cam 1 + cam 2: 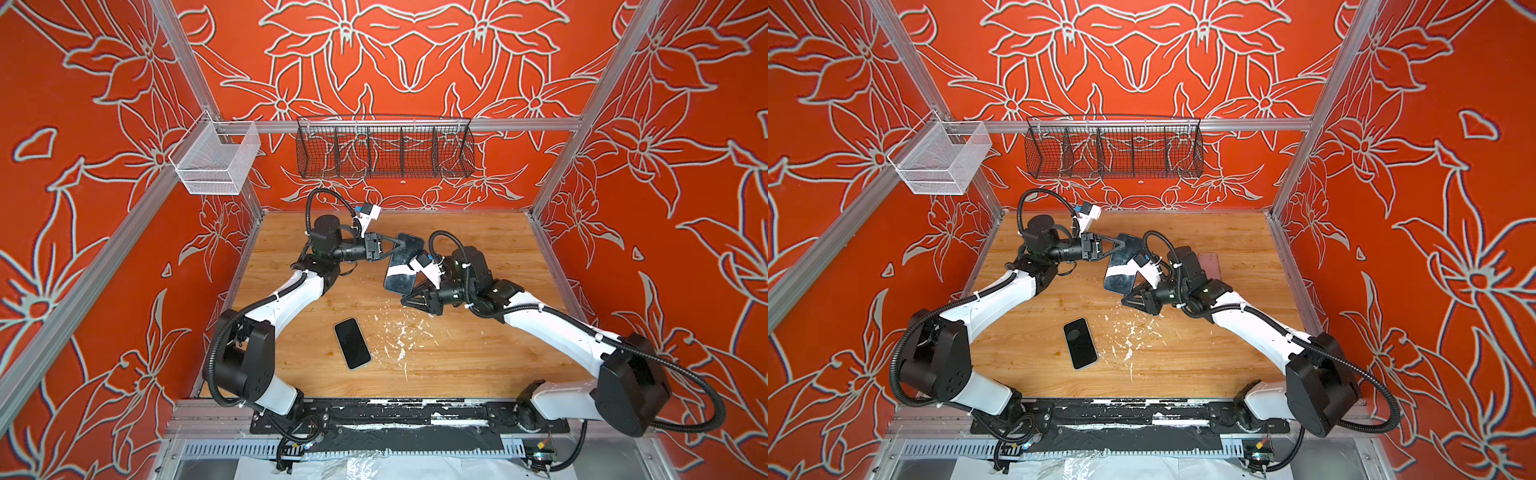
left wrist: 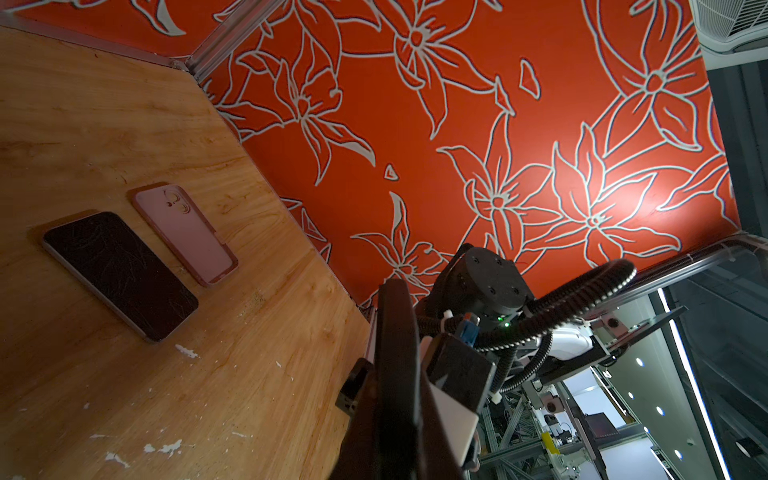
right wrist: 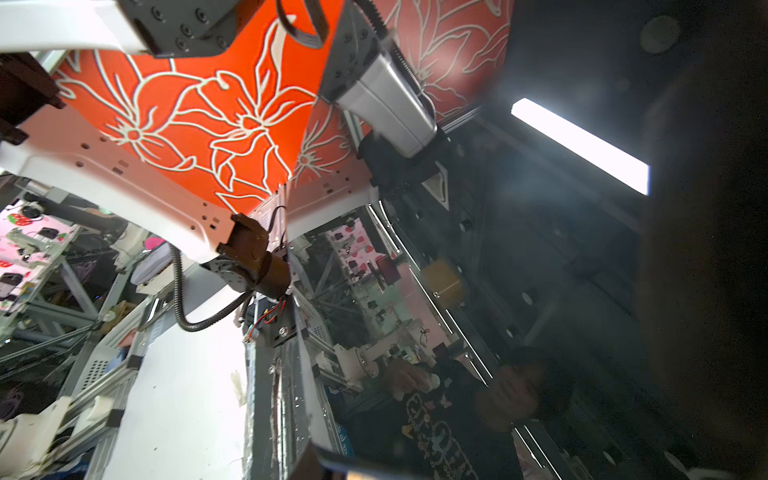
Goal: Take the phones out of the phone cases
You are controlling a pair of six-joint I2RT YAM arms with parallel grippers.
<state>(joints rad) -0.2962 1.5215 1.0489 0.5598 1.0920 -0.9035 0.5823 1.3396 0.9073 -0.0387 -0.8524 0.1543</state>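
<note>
L gripper point(image 1: 397, 246) clamped on phone point(image 1: 398, 275) raised mid-table, R gripper point(image 1: 409, 300) at its lower end, grip indeterminate; risk: uneven pull by R pivots phone, which drops to table point(image 1: 478, 357).

No text, label, brand, number or sign is legible in any view. Pale marks on dark cloth point(image 3: 436, 451), lower centre of the right wrist view, resemble lettering but are too blurred to read.
</note>
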